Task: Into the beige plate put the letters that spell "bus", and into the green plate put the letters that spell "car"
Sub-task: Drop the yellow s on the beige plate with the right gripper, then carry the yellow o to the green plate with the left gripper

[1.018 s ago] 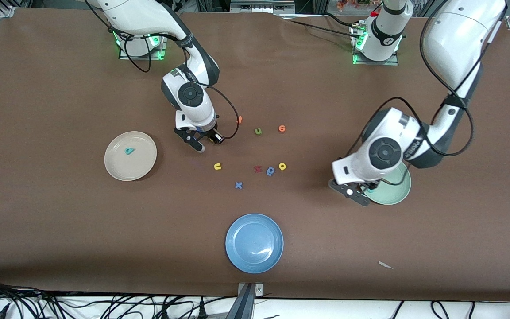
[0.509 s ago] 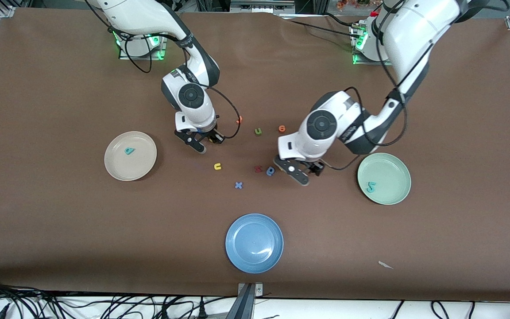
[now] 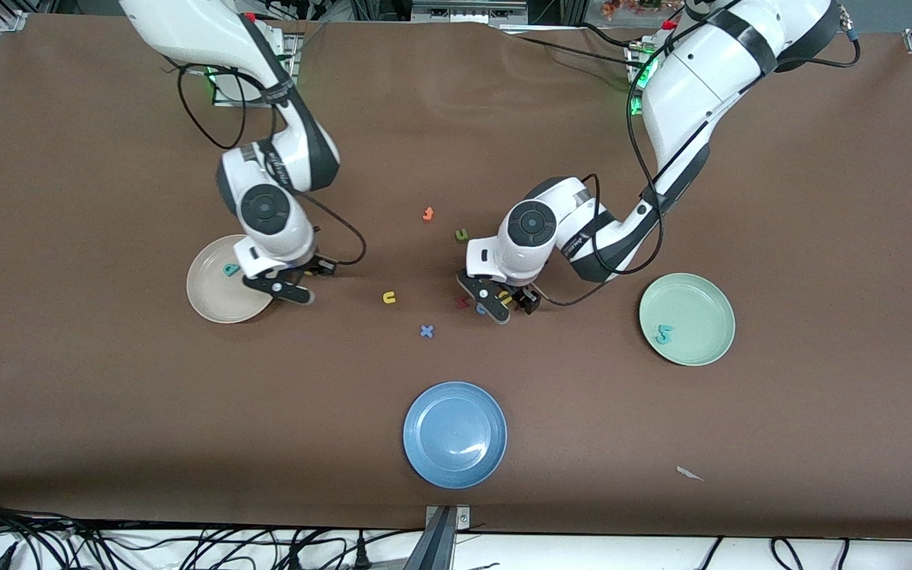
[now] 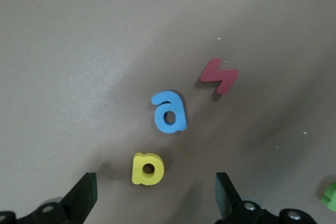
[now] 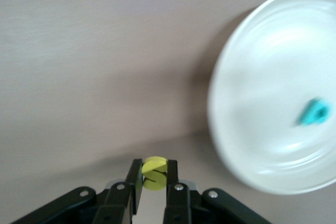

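The right pincer (image 5: 154,179), now carried to the beige plate's (image 3: 210,305) edge, pinches a yellow letter (image 5: 155,173). The left pincer (image 4: 152,198), swung in from the green plate (image 3: 709,301), hangs wide over the yellow "a" (image 4: 147,169).

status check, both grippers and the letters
Right gripper shut on yellow letter, beside beige plate. Left gripper open over yellow "a". Blue letter close beside it.

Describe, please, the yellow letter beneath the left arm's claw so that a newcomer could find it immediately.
Start at the left claw, open over the middle cluster of letters. The yellow letter lies between its fingers, beside the blue letter. It alone there is yellow, with a round hole.
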Robot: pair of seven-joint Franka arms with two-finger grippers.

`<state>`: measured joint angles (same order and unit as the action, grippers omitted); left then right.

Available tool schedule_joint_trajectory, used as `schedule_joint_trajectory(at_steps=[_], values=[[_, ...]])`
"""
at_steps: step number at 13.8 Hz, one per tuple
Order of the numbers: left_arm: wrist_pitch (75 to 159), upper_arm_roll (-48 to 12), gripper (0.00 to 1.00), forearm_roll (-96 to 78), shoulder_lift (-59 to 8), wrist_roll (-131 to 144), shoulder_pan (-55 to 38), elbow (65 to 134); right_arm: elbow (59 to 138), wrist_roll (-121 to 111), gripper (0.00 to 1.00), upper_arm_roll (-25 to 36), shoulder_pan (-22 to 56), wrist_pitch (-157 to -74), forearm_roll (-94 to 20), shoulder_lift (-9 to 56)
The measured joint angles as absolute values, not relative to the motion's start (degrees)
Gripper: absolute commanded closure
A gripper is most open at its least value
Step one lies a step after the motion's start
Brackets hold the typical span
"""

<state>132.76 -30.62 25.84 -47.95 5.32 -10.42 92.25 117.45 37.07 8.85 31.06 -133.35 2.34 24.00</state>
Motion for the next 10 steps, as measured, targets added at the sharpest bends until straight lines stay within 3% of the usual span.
schedule_joint_trajectory(at_steps=[2, 4, 5, 6, 7, 10], values=[[134.18, -30.36, 0.12, 26.07, -48.41, 5.24, -10.41, 92.25, 121.94, 29.21, 0.95, 12.52, 30.99, -135.37, 2.34, 21.0], [135.01, -30.27, 0.34, 28.4, -49.04, 5.24, -10.41, 92.25, 127.03, 21.25, 0.93, 15.77, 30.98, -139.43, 2.34, 18.19], [135.09, -30.26, 0.35, 29.35, -49.27, 5.24, -10.42, 92.25, 128.99, 16.98, 0.77, 17.42, 30.97, -141.15, 2.34, 17.09], [135.09, -30.24, 0.41, 29.58, -49.38, 5.24, -10.42, 92.25, 130.25, 13.26, 0.28, 18.76, 30.95, -142.35, 2.34, 16.39], [135.1, -30.19, 0.54, 29.61, -49.46, 5.24, -10.42, 92.25, 130.95, 10.64, 0.0, 19.66, 30.92, -143.24, 2.31, 15.95], [135.11, -30.11, 0.97, 29.78, -49.4, 5.21, -10.39, 91.86, 130.65, 9.52, 0.0, 19.49, 31.09, -144.2, 2.29, 15.35]])
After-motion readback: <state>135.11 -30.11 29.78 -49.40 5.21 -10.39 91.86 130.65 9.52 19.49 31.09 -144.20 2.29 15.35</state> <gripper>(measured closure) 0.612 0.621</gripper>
